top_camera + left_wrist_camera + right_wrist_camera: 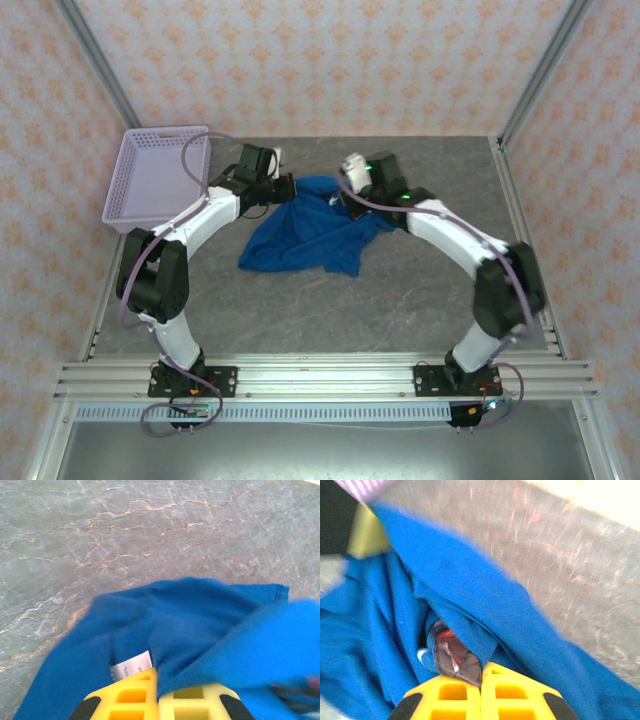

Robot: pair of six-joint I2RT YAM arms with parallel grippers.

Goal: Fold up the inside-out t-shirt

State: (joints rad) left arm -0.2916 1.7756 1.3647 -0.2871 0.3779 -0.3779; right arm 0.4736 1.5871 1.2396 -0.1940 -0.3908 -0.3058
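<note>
Task status: early stage. The inside-out t-shirt [310,235] lies in a crumpled heap on the worktop [400,300], centred left to right and toward the far side. No fold line is visible and no sleeve or hem is laid flat, so spreading and all folding are judged outstanding. A white care label [131,667] faces outward, consistent with an inside-out garment.

Arm pose: both arms reach forward and curve inward, meeting at the far edge of the heap. The left end effector [287,187] is fully closed, with blue fabric pinched between its yellow fingers [125,700]. The right end effector [347,180] is likewise closed on a fold of the fabric. The lavender basket [160,175] stands at far left, apart from the garment.
</note>
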